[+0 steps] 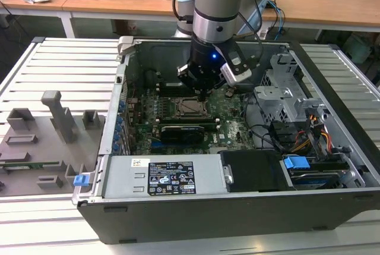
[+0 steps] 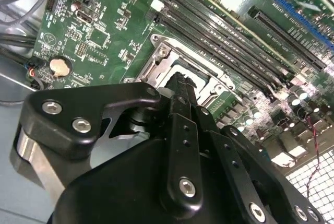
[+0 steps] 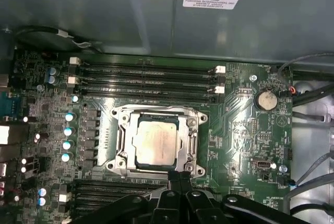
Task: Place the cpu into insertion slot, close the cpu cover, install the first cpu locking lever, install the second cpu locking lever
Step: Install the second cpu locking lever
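Gripper [image 3: 180, 178], fingers pressed together, tips at the socket [image 3: 156, 140] edge nearest the arm. Cpu [image 3: 156, 139] lies seated in the socket, silver face up, cover [image 3: 192, 143] closed around it. Memory slots [image 3: 146, 80] flank the socket's far side

The cpu [image 3: 157, 141] shows a dull silver metal face, faintly smudged. The cpu cover [image 3: 193, 141] around it is bright, bare metal. The motherboard [image 3: 237, 130] is glossy green. The claw [image 2: 180, 85] is matt black, its screws [image 2: 82, 125] shiny steel.
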